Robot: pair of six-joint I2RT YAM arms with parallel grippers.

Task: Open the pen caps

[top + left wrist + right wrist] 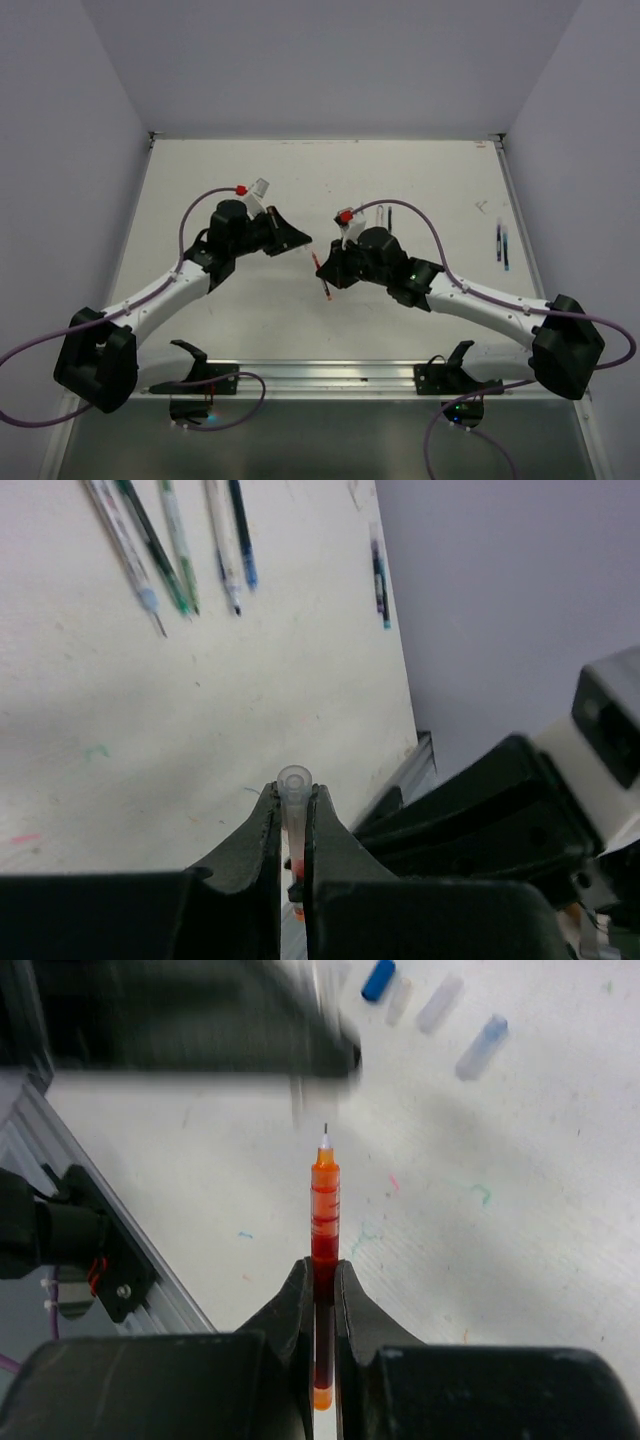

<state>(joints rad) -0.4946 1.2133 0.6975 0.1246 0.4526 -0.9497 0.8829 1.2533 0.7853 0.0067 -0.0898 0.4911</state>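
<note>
Right pincer [322, 1278] clamped on the red pen [324, 1200], nib bared; left pincer [294, 805] clamped on the clear cap [295, 780]. Best drawn apart along the pen's axis, clear of the nib.

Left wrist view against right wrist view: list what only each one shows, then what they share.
Only the left wrist view: the left gripper shut on a clear cap, and a row of pens lying farther off on the table. Only the right wrist view: the right gripper shut on the red pen, its tip bare, and loose caps, among them a blue cap. Both: the white table with faint ink marks.
</note>
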